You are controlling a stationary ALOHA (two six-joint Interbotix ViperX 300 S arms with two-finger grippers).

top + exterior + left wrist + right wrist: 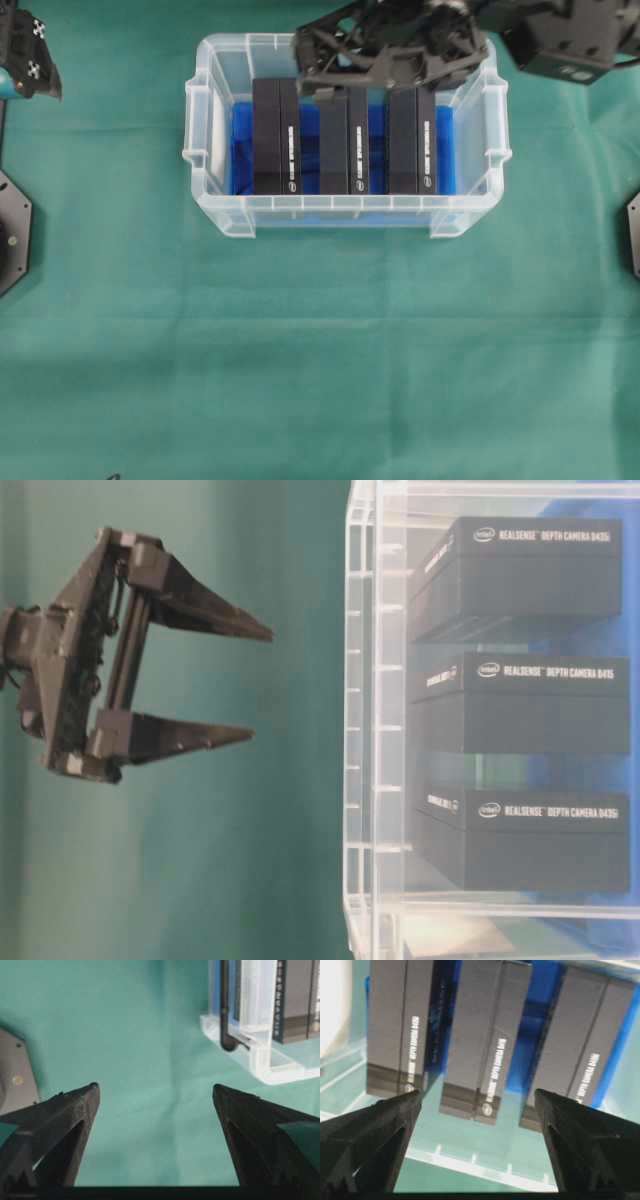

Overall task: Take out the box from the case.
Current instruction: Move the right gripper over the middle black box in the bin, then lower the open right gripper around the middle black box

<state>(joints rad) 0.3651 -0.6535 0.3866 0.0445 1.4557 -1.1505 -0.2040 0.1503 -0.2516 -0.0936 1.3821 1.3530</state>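
Note:
The clear case [340, 205] stands at the back middle of the green cloth, with a blue floor. Three black boxes stand side by side in it: left [275, 135], middle [345, 140] and right [412, 140]. My right gripper [352, 90] reaches over the case's far rim, above the middle box's far end. Its jaws are wide open and empty. In the right wrist view the right gripper [477, 1092] frames the middle box [487, 1035] without touching it. The table-level view shows the right gripper [260, 685] apart from the case [365, 730]. My left gripper [155, 1086] hangs open over bare cloth, left of the case.
Green cloth [320, 360] covers the table in front of the case. Arm base plates sit at the left edge [10, 230] and the right edge [633, 235]. The left arm [28, 55] stays at the back left corner.

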